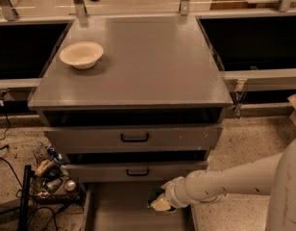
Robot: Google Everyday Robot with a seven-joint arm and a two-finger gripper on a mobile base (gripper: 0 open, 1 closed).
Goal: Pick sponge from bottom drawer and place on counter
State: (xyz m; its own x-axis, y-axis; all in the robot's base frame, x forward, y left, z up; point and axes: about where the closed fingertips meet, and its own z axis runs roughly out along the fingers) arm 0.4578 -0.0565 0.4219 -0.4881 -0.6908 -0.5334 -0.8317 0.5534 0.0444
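We see the bottom drawer (124,211) pulled open at 6 o'clock, its flat grey floor showing between low side walls. The gripper (160,203) sits low over this drawer, towards its right wall, at about 6 o'clock from the middle of the view. Its pale fingers (162,206) are clenched on the sponge (155,194), whose dark green face shows just above them. The sponge is tilted in that grip and lies inside the drawer's outline, close to the front of the drawer above. We cannot tell whether it touches the drawer floor.

The arm (225,182) reaches in from 4 o'clock, a thick off-white tube running leftward to the wrist.

Above the open drawer we see two drawers with black handles, the middle drawer (138,172) and the top drawer (134,137), each pulled out a little. The grey surface (148,61) on top of the cabinet fills the centre of the view. A cream bowl (81,55) stands upright on it at 10 o'clock, near the left edge.

Cables and small clutter (49,174) lie on the speckled floor (244,138) at 8 o'clock, just beside the cabinet.
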